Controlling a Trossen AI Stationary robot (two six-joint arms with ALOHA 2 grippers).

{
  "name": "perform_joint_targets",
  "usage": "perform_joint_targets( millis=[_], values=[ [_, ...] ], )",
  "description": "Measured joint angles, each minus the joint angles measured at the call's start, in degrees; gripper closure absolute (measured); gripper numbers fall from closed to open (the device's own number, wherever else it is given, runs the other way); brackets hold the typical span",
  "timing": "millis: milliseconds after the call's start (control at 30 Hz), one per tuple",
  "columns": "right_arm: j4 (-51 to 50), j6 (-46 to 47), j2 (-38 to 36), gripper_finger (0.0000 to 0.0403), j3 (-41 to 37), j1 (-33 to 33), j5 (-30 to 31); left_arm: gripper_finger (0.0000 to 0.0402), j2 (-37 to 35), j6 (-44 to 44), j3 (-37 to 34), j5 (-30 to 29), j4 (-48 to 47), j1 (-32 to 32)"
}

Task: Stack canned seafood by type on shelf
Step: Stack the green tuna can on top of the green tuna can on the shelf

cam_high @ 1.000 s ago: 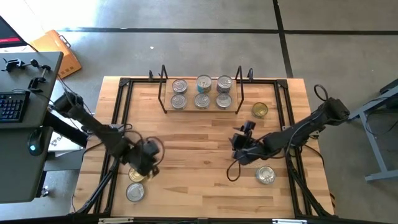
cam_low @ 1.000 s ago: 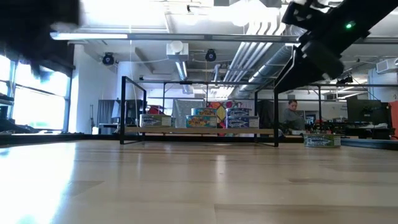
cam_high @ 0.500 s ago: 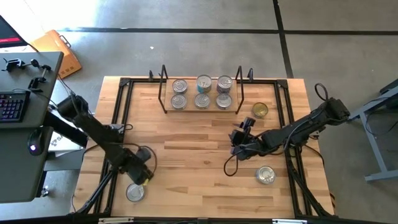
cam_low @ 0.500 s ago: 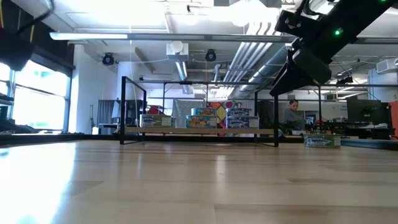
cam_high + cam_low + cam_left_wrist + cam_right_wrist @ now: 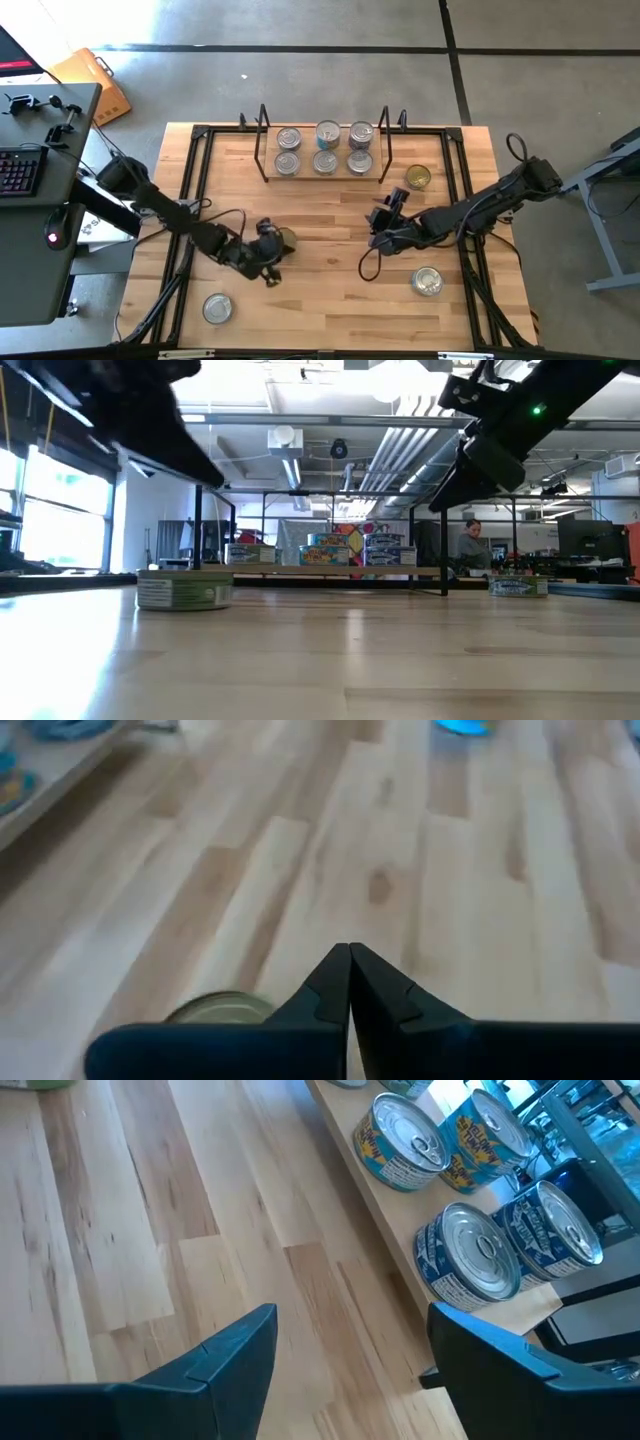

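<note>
The shelf (image 5: 325,177) stands at the table's far middle, holding several tins (image 5: 470,1265) in two rows. A gold-topped tin (image 5: 286,239) rests on its base on the wood left of centre, also in the low view (image 5: 185,589). My left gripper (image 5: 271,252) is shut and slants down just beside and above this tin; in the low view it (image 5: 210,472) hangs clear above the tin. My right gripper (image 5: 384,226) stands open right of centre, facing the shelf with nothing between its fingers (image 5: 240,1345).
A gold-topped tin (image 5: 418,178) sits right of the shelf. Two silver tins rest near the front, one at the right (image 5: 427,282) and one at the left (image 5: 217,308). Black frame rails (image 5: 190,190) run along the table's edges. A person (image 5: 470,546) sits far behind.
My left gripper, shut throughout, has moved over the gold-topped tin near the front left, then swung toward the table's right and rolled. That tin has slid from beside the silver one toward the table's middle and stands upright there.
</note>
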Motion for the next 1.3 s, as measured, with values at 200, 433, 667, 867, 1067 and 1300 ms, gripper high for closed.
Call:
perform_joint_targets(
  millis=[200, 433, 667, 867, 1067, 1300],
  values=[
    [2.31, -1.41, 0.02, 0.0151, 0.00, -1.76, -1.95, 0.0401, 0.14, -11.52, -0.06, 3.39, -17.62, 5.63],
    [4.48, -2.81, 0.04, 0.0151, 0.00, -3.00, -2.85, 0.0401, 1.69, -12.78, 0.19, 18.11, -23.16, 14.35],
    [5.61, -3.02, 0.04, 0.0151, 0.00, -3.01, -4.89, 0.0401, 2.39, -2.90, -0.09, 27.95, 3.19, 14.37],
    [16.49, -13.18, 4.60, 0.0151, 0.02, -3.25, -21.45, 0.0401, 2.69, 8.49, -0.14, 27.56, 11.41, 12.45],
    [45.26, -30.61, 17.39, 0.0153, 0.07, -5.76, -63.48, 0.0401, 4.74, 7.81, -0.06, 32.82, 9.59, 12.67],
    [52.76, -25.01, 30.85, 0.0204, 5.03, -11.65, -82.07, 0.0401, 11.95, 10.20, 0.13, 36.01, 10.75, 14.61]
  ],
)
